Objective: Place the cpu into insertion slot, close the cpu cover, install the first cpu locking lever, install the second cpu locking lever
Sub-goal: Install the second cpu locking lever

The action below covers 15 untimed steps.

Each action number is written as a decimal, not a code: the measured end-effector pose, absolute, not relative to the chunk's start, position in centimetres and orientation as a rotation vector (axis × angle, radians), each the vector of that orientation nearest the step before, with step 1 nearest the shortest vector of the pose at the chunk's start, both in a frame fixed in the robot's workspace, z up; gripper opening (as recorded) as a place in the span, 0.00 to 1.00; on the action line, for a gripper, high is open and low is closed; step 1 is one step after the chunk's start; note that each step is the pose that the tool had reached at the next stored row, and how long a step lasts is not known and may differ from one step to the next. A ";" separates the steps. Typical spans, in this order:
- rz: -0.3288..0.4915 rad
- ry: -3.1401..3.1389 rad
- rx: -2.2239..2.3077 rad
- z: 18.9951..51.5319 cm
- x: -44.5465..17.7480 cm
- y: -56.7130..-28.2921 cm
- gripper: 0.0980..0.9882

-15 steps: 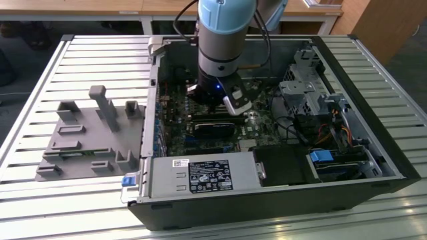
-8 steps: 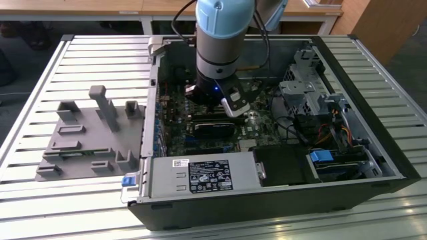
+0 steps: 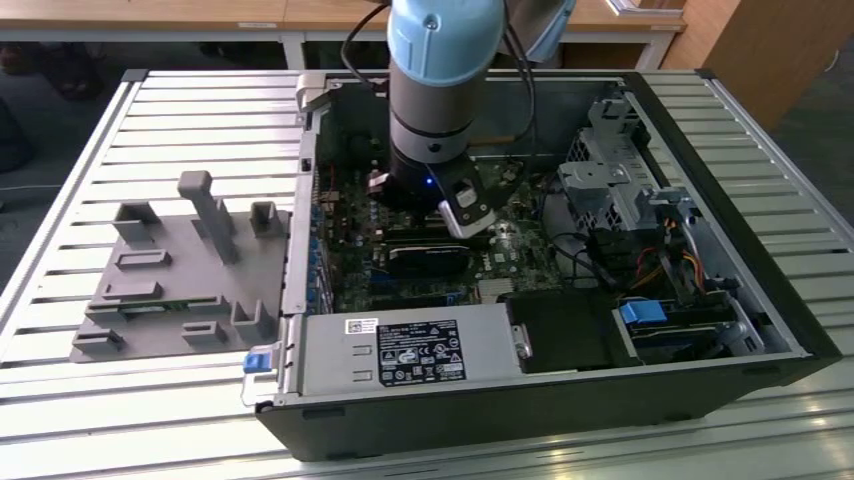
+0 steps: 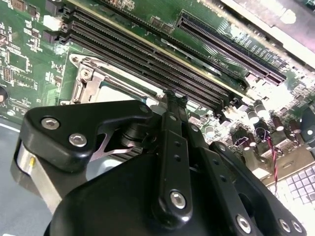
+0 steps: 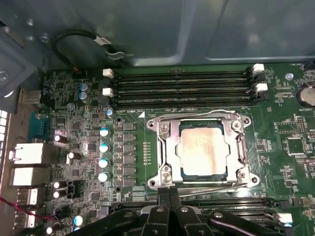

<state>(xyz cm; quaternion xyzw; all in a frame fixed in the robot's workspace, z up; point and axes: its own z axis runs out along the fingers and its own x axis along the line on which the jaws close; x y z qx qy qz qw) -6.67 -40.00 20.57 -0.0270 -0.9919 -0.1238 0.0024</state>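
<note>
My arm reaches down into the open computer case (image 3: 534, 300), which lies on its side on the counter (image 3: 80, 400). A moulded fixture plate (image 3: 174, 290) sits on the counter at the exterior view's left, just beside the case. Inside the case, the power supply (image 3: 400, 352) lies along the near wall, the drive cage (image 3: 607, 185) at the exterior view's right.

In the first wrist view, the cpu (image 5: 202, 154) sits in the insertion slot (image 5: 170, 152), the cpu cover (image 5: 235, 126) lying down around it. Memory slots (image 5: 182, 88) run in rows along both sides of the socket. My claw (image 5: 170, 191) rests at the socket's edge, fingertips together.
</note>
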 end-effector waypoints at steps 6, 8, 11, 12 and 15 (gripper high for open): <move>-0.398 -3.110 -0.092 20.1 -6.8 -40.0 0.01; -0.408 -3.109 -0.095 20.0 -6.8 -40.1 0.01; -0.421 -3.108 -0.101 19.9 -6.8 -40.4 0.01; -0.425 -3.107 -0.103 19.9 -6.8 -40.4 0.01; -0.450 -3.103 -0.107 19.8 -6.9 -40.6 0.01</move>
